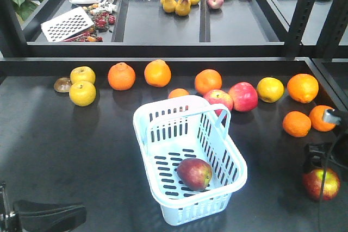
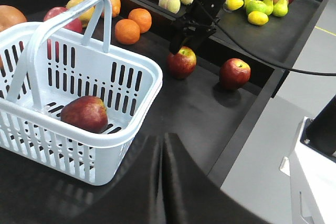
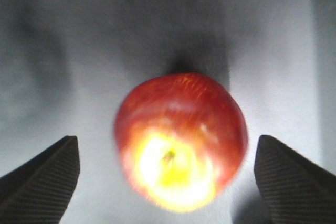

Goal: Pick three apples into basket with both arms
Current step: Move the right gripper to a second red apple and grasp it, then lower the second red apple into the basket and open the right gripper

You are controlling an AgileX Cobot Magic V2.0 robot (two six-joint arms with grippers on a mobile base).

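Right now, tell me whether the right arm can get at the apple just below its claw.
Probably yes. The right claw is open, its fingers flank the apple, and nothing lies between them. A short descent should do it.

There is one blue basket on the counter. There are three dark red apples: one is inside the basket, and the left wrist view shows a second apple and a third apple at about 3 o'clock from it. Seven oranges lie from 10 to 3 o'clock. Three yellow fruits and two brighter red apples lie there too. One white grater is on the shelf at 11 o'clock.
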